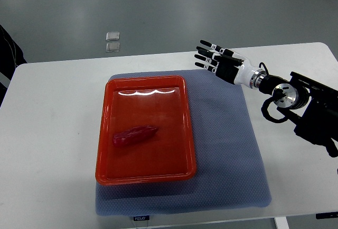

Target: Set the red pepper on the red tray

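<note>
Pepper lies on its side in the red tray, left of the tray's middle, with nothing over it. That tray sits on a blue-grey mat spread on the white bench. Beyond the mat's far right corner, the right hand hovers empty with fingers stretched out straight, well apart from the tray.

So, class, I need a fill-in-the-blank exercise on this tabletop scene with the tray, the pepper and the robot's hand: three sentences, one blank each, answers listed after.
1. The red pepper lies inside the red ____.
2. The tray rests on a grey-blue ____ spread over the white table.
3. The right hand hovers with fingers spread, holding ____.

Missing words: tray; mat; nothing
</note>
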Controlling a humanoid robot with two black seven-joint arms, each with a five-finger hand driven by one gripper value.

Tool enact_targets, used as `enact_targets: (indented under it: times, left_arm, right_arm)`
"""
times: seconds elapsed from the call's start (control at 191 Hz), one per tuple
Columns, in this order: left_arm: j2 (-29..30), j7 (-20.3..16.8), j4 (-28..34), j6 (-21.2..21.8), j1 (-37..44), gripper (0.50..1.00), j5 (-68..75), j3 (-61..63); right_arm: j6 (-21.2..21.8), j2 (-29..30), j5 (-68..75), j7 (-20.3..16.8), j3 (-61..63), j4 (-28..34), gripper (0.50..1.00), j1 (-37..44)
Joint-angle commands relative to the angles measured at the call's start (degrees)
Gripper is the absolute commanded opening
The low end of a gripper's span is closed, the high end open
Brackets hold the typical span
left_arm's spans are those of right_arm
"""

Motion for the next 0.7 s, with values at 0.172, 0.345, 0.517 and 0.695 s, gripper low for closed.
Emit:
enact_targets:
  times: [0.172,0.345,0.517,0.695]
  left_arm:
    - [0.0,0.0,0.0,0.0,0.0,1.0,0.0,0.0]
    - [0.0,0.0,0.0,0.0,0.0,1.0,0.0,0.0]
    - [0.0,0.0,0.0,0.1,0.0,1.0,0.0,0.0]
    - [0.0,0.0,0.0,0.0,0.0,1.0,0.0,0.0]
  right_arm:
    - [0.0,0.5,0.1,0.6,3.2,-0.4,0.913,-1.9]
    - [0.2,0.5,-0.8,0.6,3.1,-0.4,0.913,-2.1]
    - [0.2,0.1,-0.9,0.6,3.1,-0.4,0.913,-2.8]
    - [0.1,0.1,-0.7,0.7,3.8,-0.8,0.913,-2.8]
